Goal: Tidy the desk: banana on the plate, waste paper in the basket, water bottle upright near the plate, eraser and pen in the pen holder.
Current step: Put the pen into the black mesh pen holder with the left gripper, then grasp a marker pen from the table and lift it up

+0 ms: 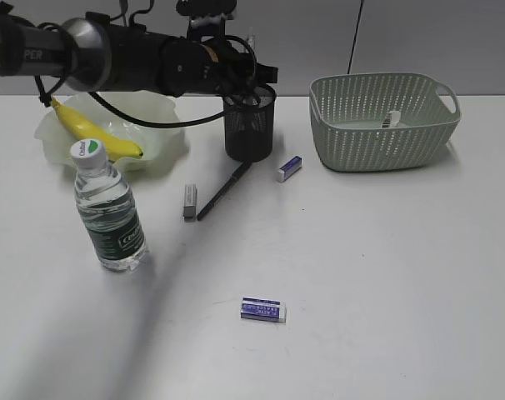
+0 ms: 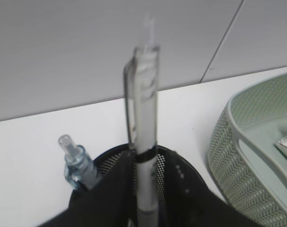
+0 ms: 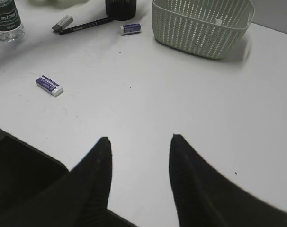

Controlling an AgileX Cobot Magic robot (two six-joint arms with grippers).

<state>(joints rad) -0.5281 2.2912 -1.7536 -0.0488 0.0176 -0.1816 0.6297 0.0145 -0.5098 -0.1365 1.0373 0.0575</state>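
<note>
Pen (image 2: 144, 123) stands upright in the pen holder (image 2: 176, 175) between the left gripper's (image 2: 146, 198) loosely closed fingers

Plate (image 1: 165, 150) with banana (image 1: 94, 129) occupies the table's (image 1: 386, 275) rear-left corner; pen holder (image 1: 249, 129) stands rear-centre, basket (image 1: 382, 125) rear-right, water bottle (image 1: 109, 212) before the plate.

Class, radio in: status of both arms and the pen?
Left fingers beside clear pen, upright in holder. Right gripper open, empty. Black pen, erasers still on table.
</note>
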